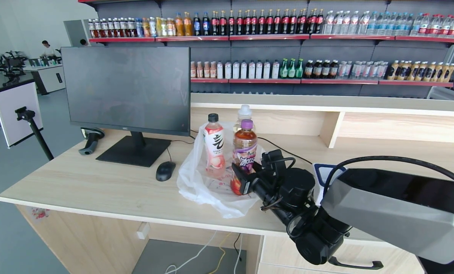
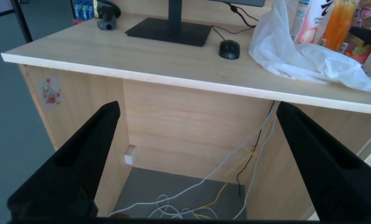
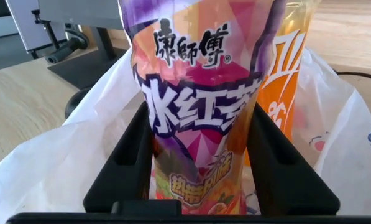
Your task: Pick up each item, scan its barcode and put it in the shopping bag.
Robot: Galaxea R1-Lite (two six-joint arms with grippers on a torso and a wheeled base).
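Three bottles (image 1: 214,146) in one shopping bag (image 1: 195,187), right claw (image 1: 244,179) clamping the purple-capped bottle (image 1: 245,146), left claw (image 2: 197,109) spread apart.

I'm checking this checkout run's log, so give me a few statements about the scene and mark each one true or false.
1. The right gripper grips the purple-capped bottle. True.
2. The left gripper holds a bottle. False: it is open and empty, low in front of the counter.
3. The mouse lies on the robot's right of the shopping bag. False: it lies on the bag's left.
4. The black-capped bottle stands upright. True.
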